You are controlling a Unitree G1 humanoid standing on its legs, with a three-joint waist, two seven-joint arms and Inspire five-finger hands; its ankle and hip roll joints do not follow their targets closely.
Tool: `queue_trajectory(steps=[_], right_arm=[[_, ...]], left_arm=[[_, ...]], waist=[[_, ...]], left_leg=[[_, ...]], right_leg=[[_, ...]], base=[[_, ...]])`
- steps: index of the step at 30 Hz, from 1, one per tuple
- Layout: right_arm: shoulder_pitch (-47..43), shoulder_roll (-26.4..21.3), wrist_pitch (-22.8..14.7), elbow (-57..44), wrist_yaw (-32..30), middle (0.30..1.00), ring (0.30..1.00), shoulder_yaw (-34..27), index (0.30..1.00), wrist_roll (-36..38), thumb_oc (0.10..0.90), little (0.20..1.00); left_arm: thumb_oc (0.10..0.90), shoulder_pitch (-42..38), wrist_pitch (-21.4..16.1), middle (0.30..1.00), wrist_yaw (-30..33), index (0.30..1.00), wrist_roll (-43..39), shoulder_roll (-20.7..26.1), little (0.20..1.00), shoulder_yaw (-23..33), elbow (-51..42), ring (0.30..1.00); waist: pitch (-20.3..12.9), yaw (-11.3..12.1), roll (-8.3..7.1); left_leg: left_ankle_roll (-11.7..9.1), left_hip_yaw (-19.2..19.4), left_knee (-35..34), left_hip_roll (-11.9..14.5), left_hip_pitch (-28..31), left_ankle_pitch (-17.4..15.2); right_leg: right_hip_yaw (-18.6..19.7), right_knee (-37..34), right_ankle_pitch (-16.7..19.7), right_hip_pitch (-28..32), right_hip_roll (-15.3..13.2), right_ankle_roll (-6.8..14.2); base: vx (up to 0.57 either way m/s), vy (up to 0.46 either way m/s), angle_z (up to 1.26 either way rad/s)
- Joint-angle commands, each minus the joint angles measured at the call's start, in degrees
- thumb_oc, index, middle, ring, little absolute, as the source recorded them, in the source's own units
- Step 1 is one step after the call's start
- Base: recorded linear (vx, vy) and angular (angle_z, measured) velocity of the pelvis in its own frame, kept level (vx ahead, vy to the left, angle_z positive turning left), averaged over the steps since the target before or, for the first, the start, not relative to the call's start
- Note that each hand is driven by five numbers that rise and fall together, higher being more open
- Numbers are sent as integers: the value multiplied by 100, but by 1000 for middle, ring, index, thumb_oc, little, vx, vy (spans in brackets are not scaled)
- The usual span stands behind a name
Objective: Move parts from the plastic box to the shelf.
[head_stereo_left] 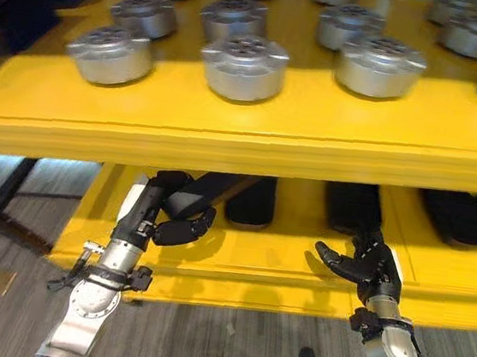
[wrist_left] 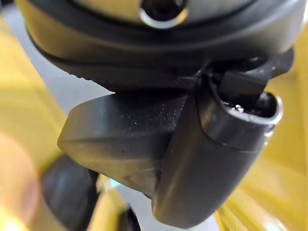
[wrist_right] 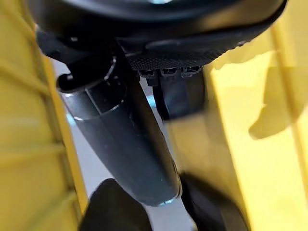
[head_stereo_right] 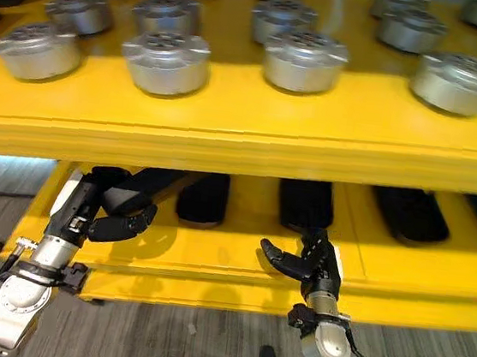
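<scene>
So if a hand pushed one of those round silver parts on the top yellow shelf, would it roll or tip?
Probably neither. The front silver part sits flat on a wide flanged base, low and squat, so it would likely slide on the yellow shelf rather than tip. It looks like solid machined metal, so probably heavy for its size. The smooth rounded sides might be slippery.

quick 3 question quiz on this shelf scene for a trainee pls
1. True or false: the left robot hand grips a long black part at the lower shelf.
2. Which tier holds the round silver parts? A) upper shelf B) lower shelf C) floor
3. Fill in: the right robot hand hangs before the lower shelf with its fingers ____.

Key: 1 true; 2 A, they stand in rows on the upper shelf; 3 open, holding nothing.
</scene>
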Motion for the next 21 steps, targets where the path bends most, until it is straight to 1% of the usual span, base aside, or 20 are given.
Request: queue_trajectory(steps=[1, 2, 3, 4, 5, 7, 9, 11, 14, 15, 16, 19, 21], right_arm=[[-375, -409, -543, -536, 63, 1000, 1000, -270, 1000, -162, 900, 1000], [-330, -437, -572, -541, 42, 1000, 1000, -300, 1000, -119, 900, 1000], [-310, -452, -590, -535, 47, 1000, 1000, -313, 1000, -94, 900, 1000], [-266, -495, -639, -536, 49, 1000, 1000, -341, 1000, -80, 900, 1000], [-257, -504, -643, -538, 40, 1000, 1000, -347, 1000, -91, 900, 1000], [-152, -537, -657, -570, 121, 1000, 1000, -407, 1000, -141, 900, 1000], [-80, -539, -608, -592, 145, 1000, 1000, -453, 1000, -130, 900, 1000], [-19, -544, -600, -563, 166, 1000, 1000, -493, 1000, -122, 900, 1000], [49, -518, -559, -583, 145, 1000, 1000, -469, 1000, -137, 900, 1000], [84, -510, -527, -620, 103, 1000, 1000, -436, 1000, -131, 900, 1000], [91, -507, -523, -624, 90, 1000, 1000, -428, 1000, -135, 900, 1000], [125, -465, -418, -662, 18, 1000, 1000, -345, 1000, -102, 900, 1000], [144, -455, -420, -651, 39, 1000, 1000, -307, 1000, -126, 900, 1000]], left_arm=[[400, -922, -653, 300, -57, 300, -640, -29, 300, 503, -952, 300], [400, -1058, -618, 300, -59, 300, -659, -30, 300, 455, -880, 300], [400, -1113, -625, 300, -54, 300, -650, -36, 300, 435, -839, 300], [400, -1239, -671, 300, -3, 300, -569, -74, 300, 373, -741, 300], [400, -1265, -680, 300, 24, 300, -540, -84, 300, 358, -720, 300], [400, -1213, -805, 300, 209, 300, -367, -173, 300, 327, -653, 300], [400, -1149, -863, 300, 427, 300, -124, -165, 300, 339, -648, 300], [400, -1089, -836, 300, 639, 300, -58, -145, 300, 408, -673, 300], [400, -1075, -844, 300, 1247, 300, 348, -74, 300, 529, -656, 300], [400, -1066, -862, 300, 1520, 300, 360, -31, 300, 614, -636, 300], [400, -1063, -872, 300, 1558, 300, 372, -29, 300, 630, -636, 300], [400, -1028, -979, 300, 1951, 300, 580, -51, 300, 855, -708, 300], [400, -1032, -1019, 300, 2143, 300, 676, -46, 300, 943, -754, 300]], waist=[[-273, 4, 190], [-272, -21, 172], [-272, -41, 168], [-271, -111, 162], [-270, -126, 163], [-321, -264, 209], [-386, -324, 237], [-444, -343, 251], [-501, -361, 256], [-520, -364, 256], [-521, -368, 257], [-559, -337, 225], [-582, -322, 216]], left_leg=[[431, -879, 517, -238, -430, -197], [476, -947, 615, -279, -612, -100], [489, -1018, 648, -301, -651, -100], [506, -1161, 689, -347, -697, -114], [508, -1185, 693, -355, -701, -117], [451, -1194, 527, -400, -573, -87], [420, -1139, 384, -418, -487, -32], [406, -1116, 304, -427, -434, -15], [402, -1089, 227, -439, -396, 0], [403, -1075, 185, -444, -371, 6], [404, -1083, 176, -449, -350, -14], [401, -1088, 105, -468, -342, 23], [404, -1099, 82, -478, -342, 26]], right_leg=[[245, 472, -1090, 492, 772, -220], [313, 461, -1033, 420, 842, -347], [400, 458, -1052, 420, 880, -381], [631, 390, -1071, 444, 946, -448], [675, 368, -1070, 452, 957, -459], [950, -26, -965, 634, 986, -467], [1046, -221, -883, 724, 999, -465], [1082, -319, -856, 786, 1009, -462], [1104, -418, -829, 836, 1013, -453], [1102, -457, -817, 852, 1010, -441], [1096, -467, -835, 878, 1007, -428], [1097, -575, -778, 908, 1013, -418], [1090, -600, -773, 921, 1009, -409]], base=[[-7, -96, -17], [-14, -92, 12], [-27, -84, 27], [28, -41, 32], [47, -40, 15], [106, 4, 1], [118, 27, 5], [92, 10, 3], [54, 5, 0], [36, 9, -2], [0, 0, 0], [0, -2, 4], [0, 0, 0]])
